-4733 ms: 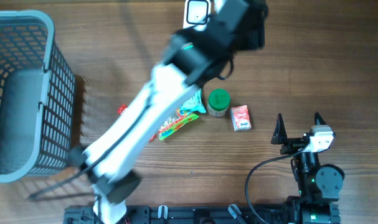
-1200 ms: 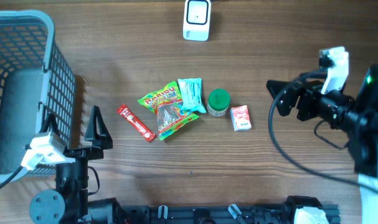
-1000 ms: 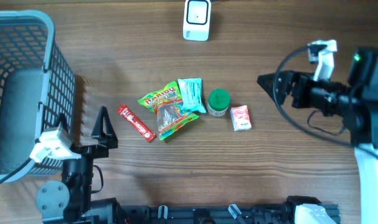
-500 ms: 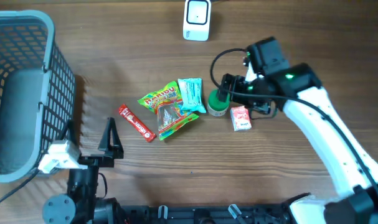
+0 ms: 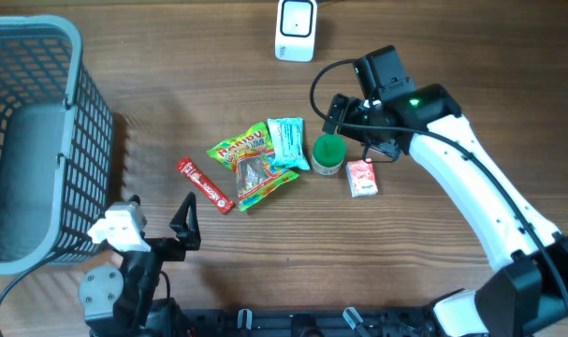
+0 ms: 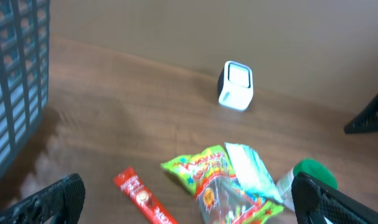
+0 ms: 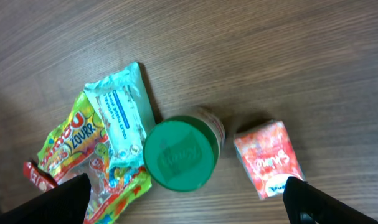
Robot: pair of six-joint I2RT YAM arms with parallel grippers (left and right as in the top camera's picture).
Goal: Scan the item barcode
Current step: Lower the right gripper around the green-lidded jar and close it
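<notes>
Far L, by the basket (image 5: 78,84), your left gripper (image 5: 157,229) sits raised at the table's front edge, fingers wide apart w/ nothing between them. It's well apart from the snack pile, so it's not the arm for this.

Centre: the wipes packet (image 5: 286,142) touches the green-lidded jar (image 5: 328,152) on the jar's L side. The jar stands upright, lid up. It's round, so no long axis to line up on. The small red pack (image 5: 361,177) lies just beside it on the R.

Right gripper (image 5: 356,129) is the near one: jaws spread full, empty, hanging almost straight over the jar. In the wrist cam the lid sits between the two fingertips, a bit ahead of them.

Likely pick = the jar, approx straight down. Watch the wipes packet and red pack either side. The scanner (image 5: 295,19) is at the back edge, up and L of the jar.
</notes>
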